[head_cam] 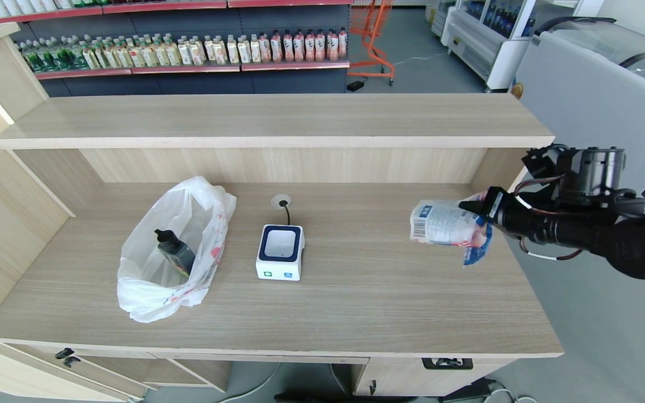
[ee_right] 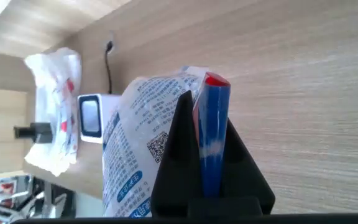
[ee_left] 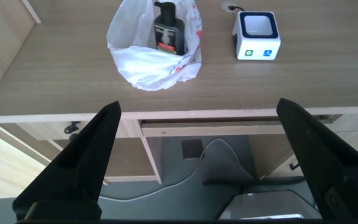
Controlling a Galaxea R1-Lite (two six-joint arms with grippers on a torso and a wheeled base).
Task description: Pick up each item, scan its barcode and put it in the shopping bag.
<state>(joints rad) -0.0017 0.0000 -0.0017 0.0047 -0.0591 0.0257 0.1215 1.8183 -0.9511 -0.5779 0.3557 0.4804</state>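
Observation:
My right gripper (head_cam: 482,215) is shut on a white and blue snack packet (head_cam: 447,226), held in the air over the right end of the counter with its barcode end toward the scanner. In the right wrist view the packet (ee_right: 148,149) has its blue and red edge pinched between the fingers (ee_right: 182,140). The white scanner (head_cam: 280,252) sits mid-counter, also the scanner (ee_left: 257,35). Left of it lies the open white shopping bag (head_cam: 157,274) with a dark bottle (head_cam: 176,252) inside. My left gripper (ee_left: 197,162) is open, back from the counter's front edge.
The wooden counter (head_cam: 356,302) has a raised back shelf (head_cam: 272,120) and side walls. The scanner's cable runs to a grommet (head_cam: 281,200) behind it. Store shelves with bottles (head_cam: 188,50) and a freezer (head_cam: 597,73) stand beyond.

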